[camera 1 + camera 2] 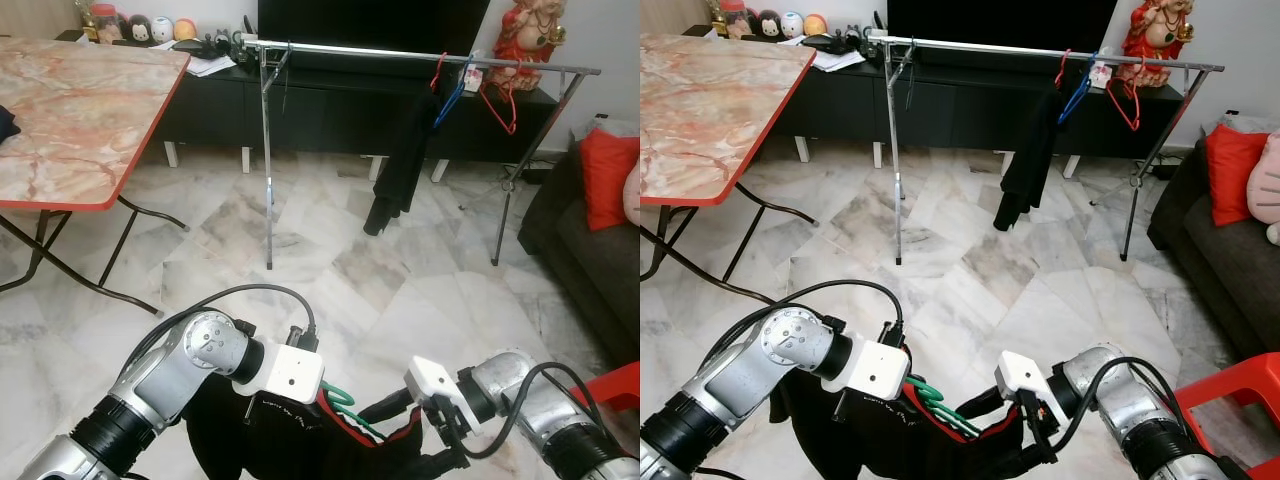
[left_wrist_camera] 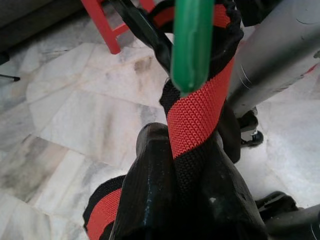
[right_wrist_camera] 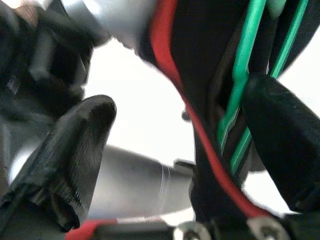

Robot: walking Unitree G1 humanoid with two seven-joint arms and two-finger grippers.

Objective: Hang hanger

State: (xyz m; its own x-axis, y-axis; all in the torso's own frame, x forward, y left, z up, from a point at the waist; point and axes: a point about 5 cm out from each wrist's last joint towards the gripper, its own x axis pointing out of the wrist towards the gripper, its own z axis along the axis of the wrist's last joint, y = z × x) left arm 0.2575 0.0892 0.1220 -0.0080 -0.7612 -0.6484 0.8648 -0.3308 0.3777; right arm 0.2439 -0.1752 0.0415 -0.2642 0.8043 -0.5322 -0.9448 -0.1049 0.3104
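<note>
A green hanger carries a black garment with red trim, held low in front of me. My left gripper is shut on the garment's red and black knit band, just below the hanger's green hook. From the right, my right gripper stands open, its fingers either side of the hanger's green wires and the red trim. Across the room, the metal clothes rail holds a hanging black garment and red and blue hangers.
A marble-topped folding table stands at the left. A dark sofa with a red cushion is at the right. A red stool sits by my right arm. A black TV cabinet lies behind the rail, with marble floor in between.
</note>
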